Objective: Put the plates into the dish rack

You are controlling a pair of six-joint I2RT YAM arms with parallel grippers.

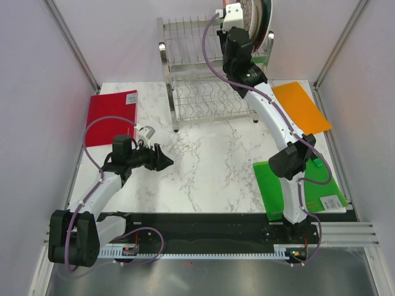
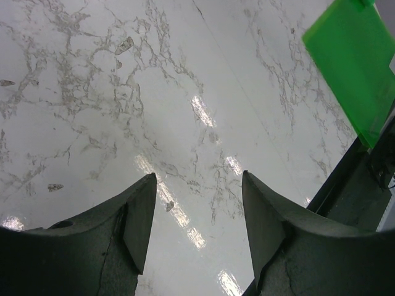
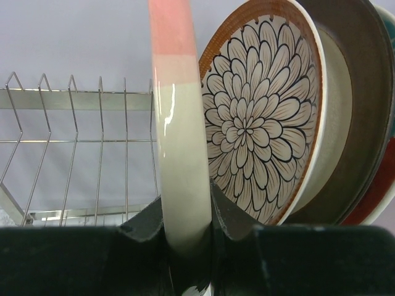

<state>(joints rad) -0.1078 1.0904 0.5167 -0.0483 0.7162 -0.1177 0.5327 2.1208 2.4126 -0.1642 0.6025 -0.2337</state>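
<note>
Right pincer pinches the pink-and-cream plate edge-on, its face hidden; left pincer spread.

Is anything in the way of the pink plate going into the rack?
Nothing visible is. The right hand holds the pink-and-cream plate upright at the dish rack, right beside the brown petal plate already standing there. The wire slots on its other side look empty.

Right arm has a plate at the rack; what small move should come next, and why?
Probably open the right gripper so the pink-and-cream plate, clamped on edge, settles into a dish rack slot beside the petal-pattern plate; its seating is hidden.
</note>
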